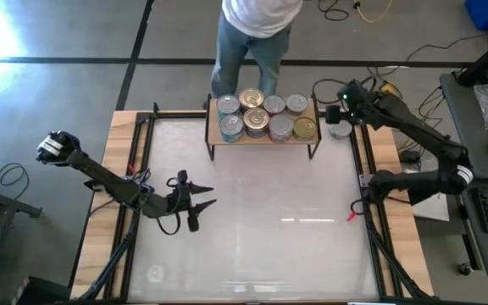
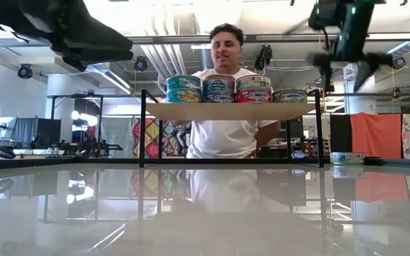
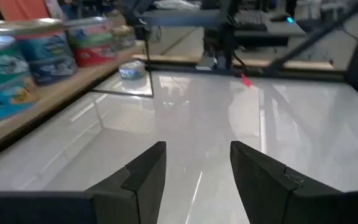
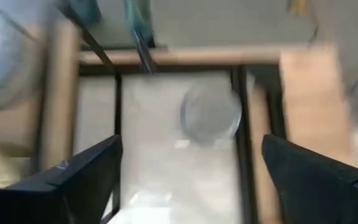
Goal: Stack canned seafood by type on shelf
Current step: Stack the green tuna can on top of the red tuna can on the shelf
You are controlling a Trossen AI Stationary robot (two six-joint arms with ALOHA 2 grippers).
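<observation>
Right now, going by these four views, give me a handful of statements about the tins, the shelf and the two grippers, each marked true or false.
1. One tin lies on the table beside the shelf, not on it. True.
2. The right gripper is shut on a tin. False: its fingers stand wide apart above the lone tin and hold nothing.
3. The left gripper hovers over the shelf. False: it hangs over bare table on the left side, well short of the shelf, holding nothing.
4. Some tins on the shelf are stacked two high. True: the low view shows three stacks of two.
5. A person stands behind the shelf. True.
</observation>
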